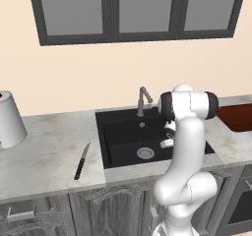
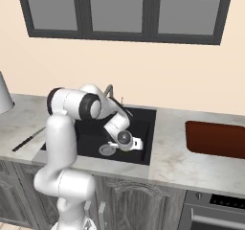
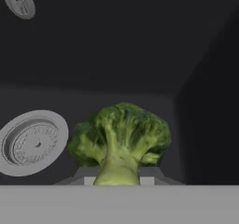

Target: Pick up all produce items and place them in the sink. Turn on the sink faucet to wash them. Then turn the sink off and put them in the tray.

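1. The arm is reaching down into the sink (image 1: 110,132), with the gripper (image 2: 136,144) sitting low over the right half of the basin floor, near the front wall.

2. In the hand view, the broccoli floret (image 3: 120,141) is sitting right at the fingertips, stem toward the camera and bumpy crown pointing away, with the drain (image 3: 31,142) just beside it on the basin floor.

3. The fingers themselves are showing at the bottom of the hand view, one on each side of the stem, closed in against it.

4. The faucet (image 1: 143,100) is standing at the back rim of the sink, and no water is showing from its spout. The tray (image 2: 216,139) is lying on the counter to the right of the sink, well apart from the hand.

5. The knife (image 1: 81,161) is lying on the counter left of the sink, clear of the work.

6. Risks, as I am judging them:
   - The rounded stem may be slipping or rolling out if the fingers are pinching it off-centre.
   - A lift from this depth may be knocking the floret or the wrist against the front wall of the basin.
   - A swing toward the back may be clipping the faucet spout.
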Robot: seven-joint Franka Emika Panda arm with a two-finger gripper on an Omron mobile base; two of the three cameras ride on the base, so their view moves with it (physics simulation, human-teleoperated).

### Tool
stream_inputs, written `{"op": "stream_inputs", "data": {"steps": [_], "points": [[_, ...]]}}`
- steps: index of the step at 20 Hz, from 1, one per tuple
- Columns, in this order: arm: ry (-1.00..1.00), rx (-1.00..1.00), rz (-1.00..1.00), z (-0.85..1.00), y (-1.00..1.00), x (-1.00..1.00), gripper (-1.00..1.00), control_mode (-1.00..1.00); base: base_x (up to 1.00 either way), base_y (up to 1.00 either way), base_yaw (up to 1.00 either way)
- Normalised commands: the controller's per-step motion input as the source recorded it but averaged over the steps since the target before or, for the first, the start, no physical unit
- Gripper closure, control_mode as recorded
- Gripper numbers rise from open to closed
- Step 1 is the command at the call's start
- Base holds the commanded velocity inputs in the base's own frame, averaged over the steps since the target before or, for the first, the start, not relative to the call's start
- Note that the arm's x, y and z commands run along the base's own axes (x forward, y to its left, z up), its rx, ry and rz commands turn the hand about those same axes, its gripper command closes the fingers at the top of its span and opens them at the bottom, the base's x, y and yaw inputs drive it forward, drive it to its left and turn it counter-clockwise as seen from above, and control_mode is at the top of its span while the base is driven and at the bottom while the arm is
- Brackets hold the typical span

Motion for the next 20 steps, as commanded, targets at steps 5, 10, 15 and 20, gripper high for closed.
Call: {"op": "stream_inputs", "data": {"steps": [5,10,15,20], "points": [[-0.08,0.0,-0.02,0.79,-0.06,-0.12,1.0,-1.0,0.0,0.0,0.0],[0.0,0.02,-0.03,0.88,-0.07,-0.1,1.0,-1.0,0.0,0.0,0.0],[0.0,0.02,-0.04,0.83,-0.16,-0.13,1.0,-1.0,0.0,0.0,0.0],[0.0,0.02,-0.05,0.83,-0.23,-0.16,1.0,-1.0,0.0,0.0,0.0]]}}
